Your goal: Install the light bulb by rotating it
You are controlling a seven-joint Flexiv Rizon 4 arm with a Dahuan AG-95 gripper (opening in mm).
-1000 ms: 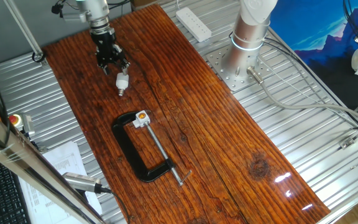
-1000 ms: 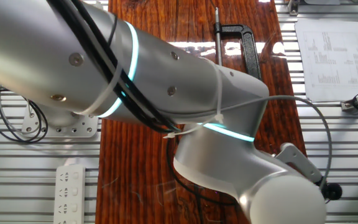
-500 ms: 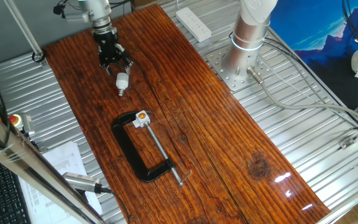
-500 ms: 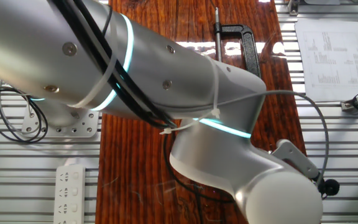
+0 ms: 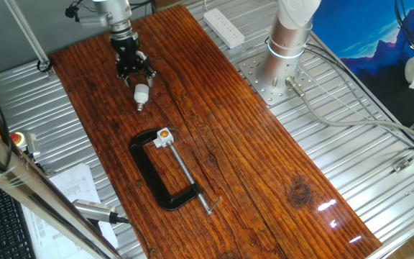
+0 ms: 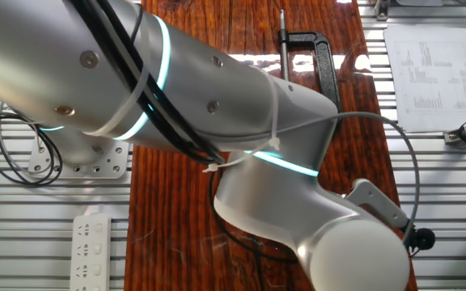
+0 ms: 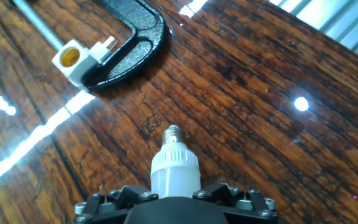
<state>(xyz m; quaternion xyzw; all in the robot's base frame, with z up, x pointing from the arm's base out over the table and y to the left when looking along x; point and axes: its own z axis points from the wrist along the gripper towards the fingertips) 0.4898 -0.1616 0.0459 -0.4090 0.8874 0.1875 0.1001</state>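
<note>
The light bulb is small and white, and its silvery screw base points sideways along the table. My gripper at the far left of the wooden table is open above it. In the hand view the light bulb sticks out from under the gripper housing, base forward, lying on the wood. The white socket block with an orange centre is held in a black C-clamp nearer the table's middle. The socket block lies ahead and to the left in the hand view. The fingertips are hidden.
A white power strip lies at the far table edge beside the arm's base. In the other fixed view the arm covers most of the table, and only the C-clamp shows. Papers lie to the left.
The gripper over the bulb has shifted slightly. The arm's links have swung a little in the other fixed view.
</note>
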